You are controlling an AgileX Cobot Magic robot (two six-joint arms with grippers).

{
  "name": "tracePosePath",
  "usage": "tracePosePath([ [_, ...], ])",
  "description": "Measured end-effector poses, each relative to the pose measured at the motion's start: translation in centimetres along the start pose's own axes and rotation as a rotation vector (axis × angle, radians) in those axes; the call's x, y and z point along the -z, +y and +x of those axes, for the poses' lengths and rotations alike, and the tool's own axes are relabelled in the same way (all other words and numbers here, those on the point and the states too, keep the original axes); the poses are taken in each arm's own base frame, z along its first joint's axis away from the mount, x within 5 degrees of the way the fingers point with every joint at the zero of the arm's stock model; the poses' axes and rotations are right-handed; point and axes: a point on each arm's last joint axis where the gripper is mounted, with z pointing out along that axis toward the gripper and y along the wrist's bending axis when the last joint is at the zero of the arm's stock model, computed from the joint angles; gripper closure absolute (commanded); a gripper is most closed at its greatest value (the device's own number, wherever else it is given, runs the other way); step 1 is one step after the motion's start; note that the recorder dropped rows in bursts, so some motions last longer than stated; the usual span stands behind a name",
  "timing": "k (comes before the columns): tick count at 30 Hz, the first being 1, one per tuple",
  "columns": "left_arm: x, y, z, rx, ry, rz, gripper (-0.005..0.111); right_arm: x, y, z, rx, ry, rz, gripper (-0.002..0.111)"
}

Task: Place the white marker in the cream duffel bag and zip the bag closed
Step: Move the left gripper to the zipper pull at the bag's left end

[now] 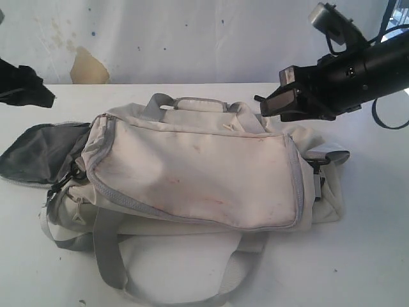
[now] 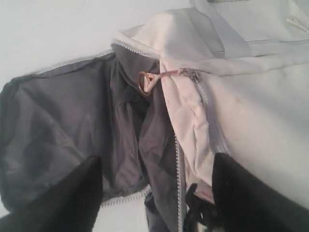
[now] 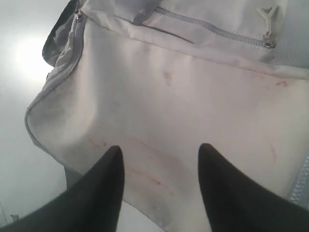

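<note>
Left wrist view, left gripper [image 2: 157,159] wide, empty

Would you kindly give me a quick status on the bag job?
Left gripper open, empty, by the unzipped end of the cream duffel bag. Right gripper open, empty, near its other end. White marker not in sight. No obstruction seen.
</note>
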Motion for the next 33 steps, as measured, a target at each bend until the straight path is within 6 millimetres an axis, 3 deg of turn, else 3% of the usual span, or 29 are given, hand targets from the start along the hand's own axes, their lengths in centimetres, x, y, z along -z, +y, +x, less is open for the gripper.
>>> tracePosePath([
  [4,-6.0,2.2,-2.0,-0.004,0.091,0.076,0.046,-1.3,0.4,0.3,0.006,0.035,-0.019,0.063],
  [7,-8.6,3.0,-2.7,-0.081,0.142,0.127,0.047,-1.3,0.3,0.3,0.006,0.034,-0.018,0.063],
  [13,-13.0,4.4,-2.5,-0.505,0.139,0.191,0.047,-1.3,0.3,0.3,0.008,0.034,-0.018,0.063],
  [20,-14.2,4.2,-3.0,-0.605,0.009,0.220,0.047,-1.3,0.3,0.3,0.043,0.033,-0.016,0.063],
  [27,-16.6,4.9,-2.0,-0.642,0.014,0.220,0.047,-1.3,0.3,0.3,0.058,0.031,-0.014,0.063],
  [33,-16.5,4.9,-2.1,-0.737,-0.001,0.212,0.047,-1.3,0.3,0.2,0.059,0.026,-0.009,0.063],
])
